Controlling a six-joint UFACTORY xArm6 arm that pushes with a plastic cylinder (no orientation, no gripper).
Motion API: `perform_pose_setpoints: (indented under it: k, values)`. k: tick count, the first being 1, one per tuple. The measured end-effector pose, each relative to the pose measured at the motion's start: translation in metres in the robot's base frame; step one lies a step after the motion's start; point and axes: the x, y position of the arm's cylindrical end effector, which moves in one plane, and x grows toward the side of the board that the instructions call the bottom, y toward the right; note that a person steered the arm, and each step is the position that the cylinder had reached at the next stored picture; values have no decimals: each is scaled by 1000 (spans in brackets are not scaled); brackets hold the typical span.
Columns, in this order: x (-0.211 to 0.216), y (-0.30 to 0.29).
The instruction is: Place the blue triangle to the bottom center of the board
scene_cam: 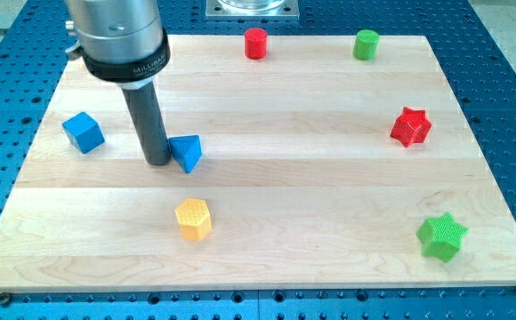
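The blue triangle point(188, 152) lies on the wooden board point(267, 222), left of centre. My tip point(157, 162) stands right against the triangle's left side, touching it or nearly so. The rod rises from there to the arm's grey body at the view's top left. A yellow hexagon block point(193, 219) lies just below the triangle, toward the view's bottom.
A blue cube point(84, 132) sits at the left. A red cylinder point(255, 43) and a green cylinder point(366, 44) stand at the top edge. A red star point(410, 127) is at the right, a green star point(442, 237) at the bottom right.
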Motion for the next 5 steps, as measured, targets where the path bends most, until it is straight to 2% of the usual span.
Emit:
perform_pose_setpoints:
  k: [3, 4, 5]
  values:
    - [-3, 7]
    - [1, 30]
    - [13, 82]
